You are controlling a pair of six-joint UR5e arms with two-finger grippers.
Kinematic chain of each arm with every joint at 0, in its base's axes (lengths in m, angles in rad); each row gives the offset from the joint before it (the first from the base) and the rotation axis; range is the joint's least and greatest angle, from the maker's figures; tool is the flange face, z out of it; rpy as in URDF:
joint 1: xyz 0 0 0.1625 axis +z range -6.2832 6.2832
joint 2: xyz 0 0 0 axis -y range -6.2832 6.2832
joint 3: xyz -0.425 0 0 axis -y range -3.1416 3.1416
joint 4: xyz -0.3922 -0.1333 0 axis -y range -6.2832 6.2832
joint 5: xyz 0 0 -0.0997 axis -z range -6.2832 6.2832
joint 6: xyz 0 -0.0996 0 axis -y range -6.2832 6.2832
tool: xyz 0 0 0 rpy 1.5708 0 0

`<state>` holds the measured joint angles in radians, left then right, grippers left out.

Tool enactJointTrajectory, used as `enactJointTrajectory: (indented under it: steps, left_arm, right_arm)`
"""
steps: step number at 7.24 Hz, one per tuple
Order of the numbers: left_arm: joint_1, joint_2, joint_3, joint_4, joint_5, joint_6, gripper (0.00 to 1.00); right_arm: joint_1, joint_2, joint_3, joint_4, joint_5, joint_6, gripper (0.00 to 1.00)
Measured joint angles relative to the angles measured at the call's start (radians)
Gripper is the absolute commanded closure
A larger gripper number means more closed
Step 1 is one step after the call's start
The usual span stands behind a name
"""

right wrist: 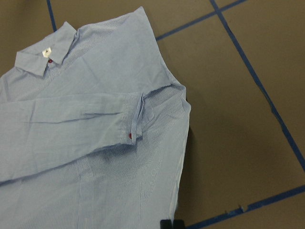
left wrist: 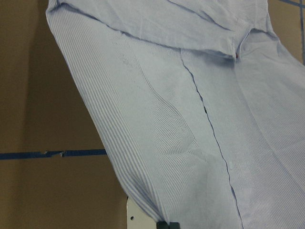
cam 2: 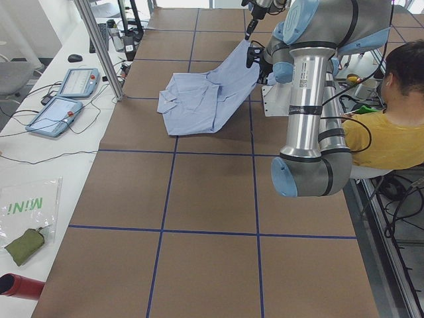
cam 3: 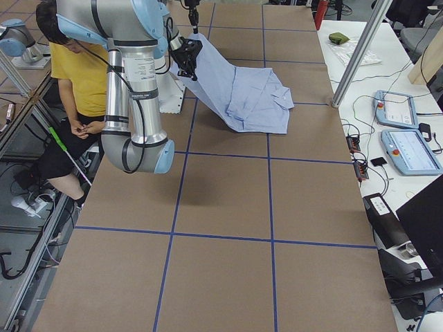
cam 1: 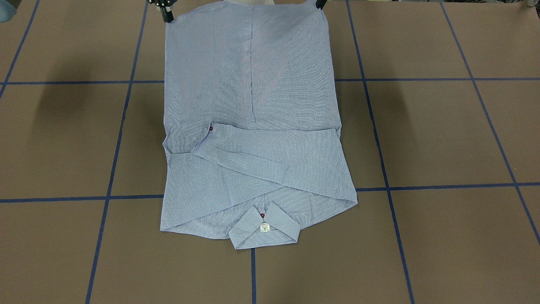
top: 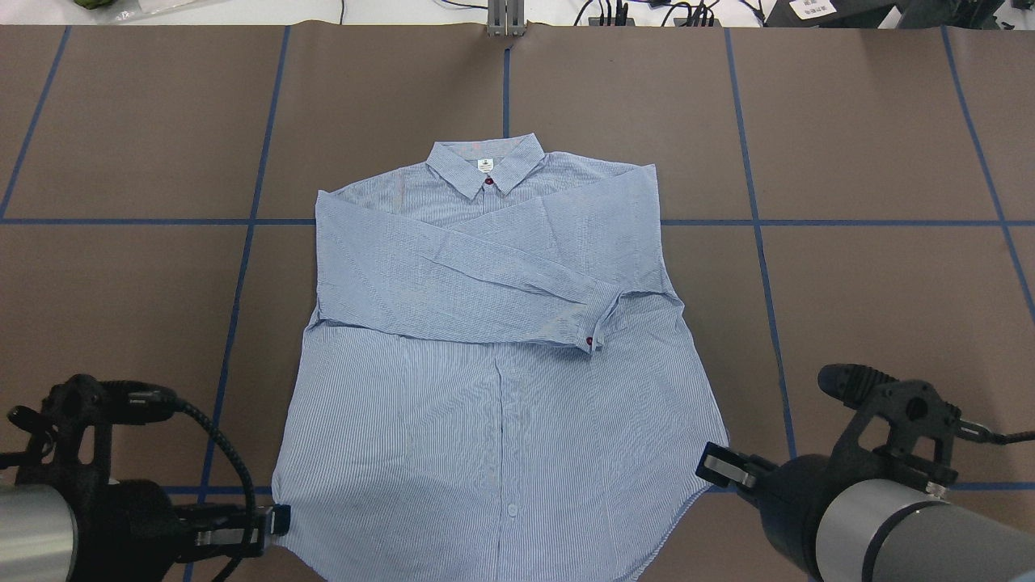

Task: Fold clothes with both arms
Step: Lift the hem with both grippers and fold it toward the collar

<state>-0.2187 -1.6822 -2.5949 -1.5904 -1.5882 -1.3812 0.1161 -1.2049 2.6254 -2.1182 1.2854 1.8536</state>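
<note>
Blue-and-white striped cotton fills the middle of the brown counter, and both arms are on it. Starting at the left of the overhead view, the left pincer is clamped on the near-left corner of the shirt. Its wrist camera shows the cloth running right down into the dark fingertips.

Moving across, the shirt lies front up with its long axis running straight away from the robot. The collar sits at the far end, flat on the counter. A sleeve is folded across the chest, its red-buttoned cuff over towards the right side. The hem at the robot's end is off the counter, and the side views show it slung up to the pincers like a ramp.

On the right, the right pincer is pinched shut on the other hem corner. So each arm has the corner on its own side, neither looks nearer to the work, and the rest of the garment lies straight ahead of both.

That relation is what matters now. I'd judge the coming move is to carry the hem forward along that axis, over the folded sleeve, towards the collar. The two arms will need to travel together, or the fold line goes crooked.
</note>
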Motion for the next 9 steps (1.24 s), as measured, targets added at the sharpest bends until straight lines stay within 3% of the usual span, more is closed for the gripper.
enactJointTrajectory:
  steps: [2, 5, 8, 9]
  left_arm:
    - [-0.126, -0.124, 0.131, 0.005, -0.001, 0.109, 1.0]
    - [-0.299, -0.247, 0.226, 0.007, -0.005, 0.185, 1.0]
    - [-0.43, -0.327, 0.442, -0.015, -0.005, 0.35, 1.0]
    - [-0.448, -0.344, 0.536, -0.067, -0.004, 0.374, 1.0]
  right_arm:
    - [0.135, 0.046, -0.061, 0.029, 0.01, -0.114, 1.0]
    - [0.334, 0.124, -0.171, 0.071, 0.049, -0.228, 1.0]
    - [0.45, 0.15, -0.525, 0.417, 0.062, -0.3, 1.0]
    - [0.478, 0.15, -0.596, 0.472, 0.066, -0.328, 1.0]
